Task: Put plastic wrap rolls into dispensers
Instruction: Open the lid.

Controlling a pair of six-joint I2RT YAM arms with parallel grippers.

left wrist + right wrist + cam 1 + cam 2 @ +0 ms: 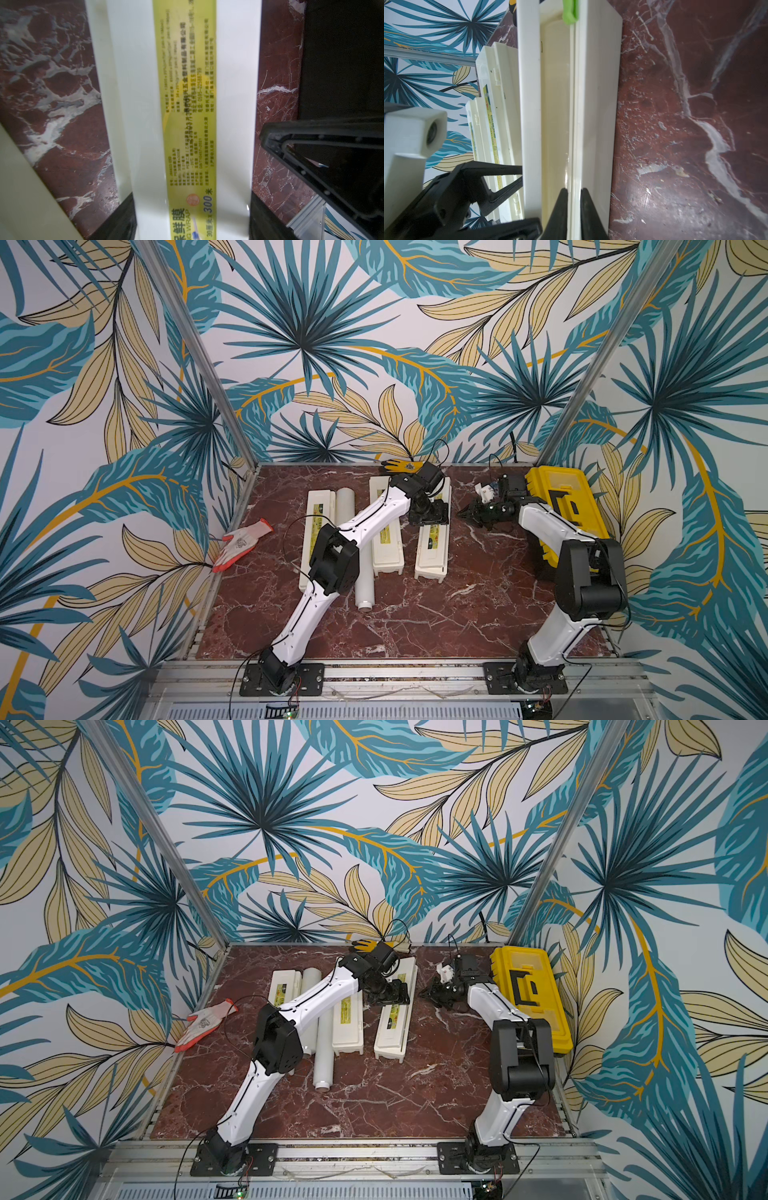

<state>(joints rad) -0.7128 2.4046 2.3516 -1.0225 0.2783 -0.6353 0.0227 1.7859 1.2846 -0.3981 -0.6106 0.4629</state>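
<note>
In a top view, the left gripper [430, 516] is seen straddling the open dispenser [432, 556]. The right gripper [463, 513] is set against that box's edge, just beside the left one. Two plastic wrap rolls are spotted lying on the table [457, 614], well apart from both grippers, between the other dispensers [320, 510].

From the left wrist, the yellow label [187, 104] is framed by black fingers [124, 220] pressed against either edge, and a wide hold is made out.

From the right wrist, the fingers [560, 209] are seen clamped narrowly on the box's thin front wall, with the inside exposed beside them.
</note>
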